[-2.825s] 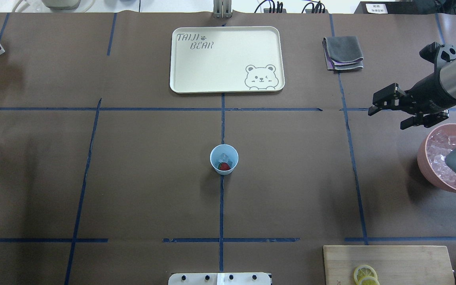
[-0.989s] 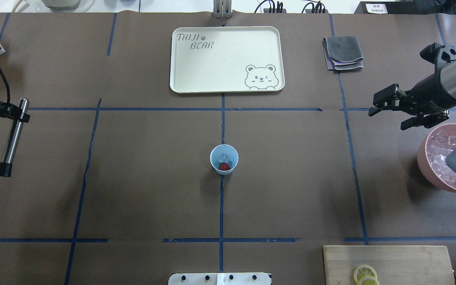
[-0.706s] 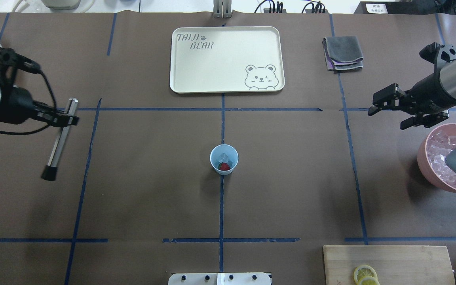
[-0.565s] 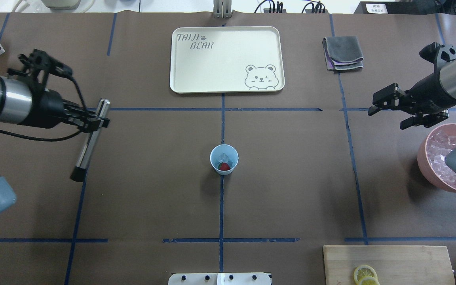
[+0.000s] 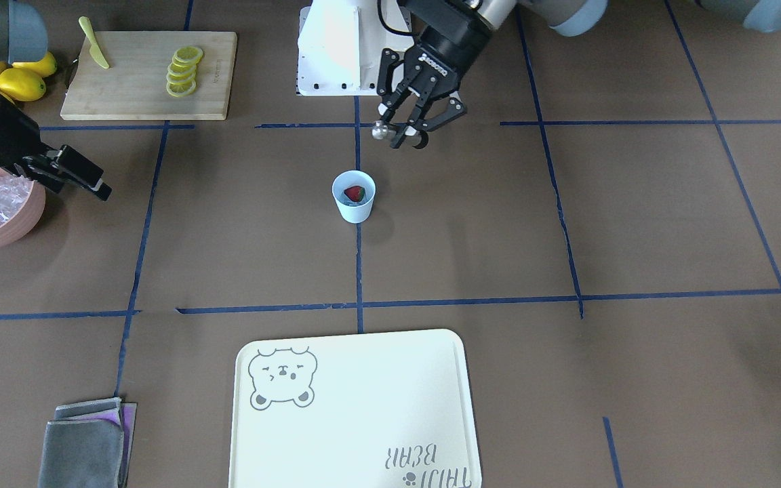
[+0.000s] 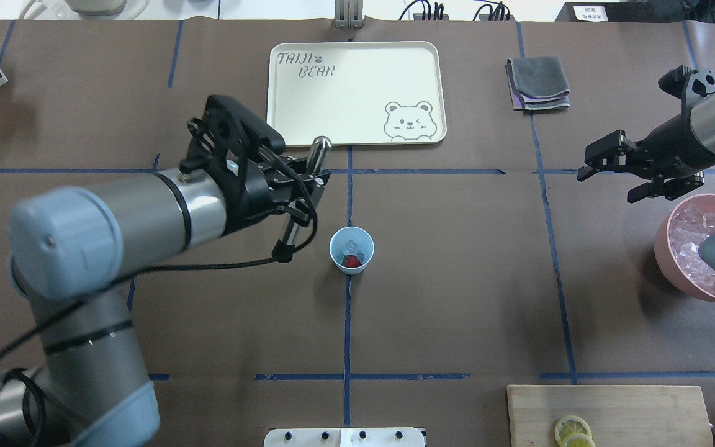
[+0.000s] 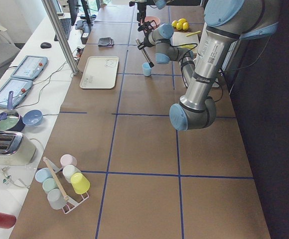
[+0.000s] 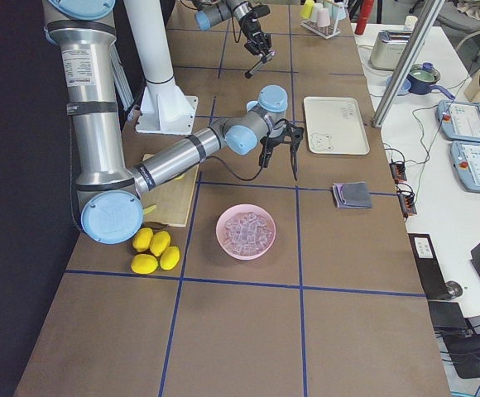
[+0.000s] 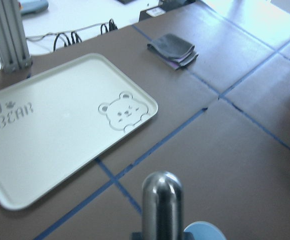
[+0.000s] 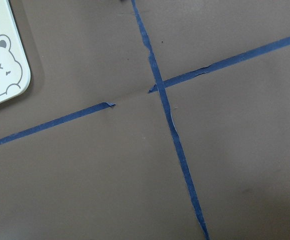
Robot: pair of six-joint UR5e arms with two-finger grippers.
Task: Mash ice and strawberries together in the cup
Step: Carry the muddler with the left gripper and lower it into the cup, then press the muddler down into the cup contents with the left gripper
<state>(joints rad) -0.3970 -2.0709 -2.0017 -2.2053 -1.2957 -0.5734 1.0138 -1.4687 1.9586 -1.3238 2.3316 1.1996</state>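
Left jaws are pinched on a steel rod (image 6: pixel 317 155) near its rounded end. The rod is tilted, with its rounded end up toward the tray (image 6: pixel 345 99) and its black tip low. In the overhead view the tip is just left of the cup (image 6: pixel 351 248), outside the rim and not touching it. How high the tip sits above the counter (image 6: pixel 457 279) is hard to read from these angles. The cup stands upright on the centre blue tape line, well short of the tray. The strawberry (image 5: pixel 355 194) is inside the cup, red side up, against the wall on the robot's side. The ice (image 6: pixel 351 246) is in there beside it, looks like a couple of cubes. Right jaws are spread and empty, hanging near the far rim of the pink bowl (image 6: pixel 665 248), which is full of more clear cubes. A folded grey towel (image 6: pixel 539 84) lies right of the tray. The cutting board (image 6: pixel 643 410) with lemon slices (image 6: pixel 571 429) is at the near right edge.
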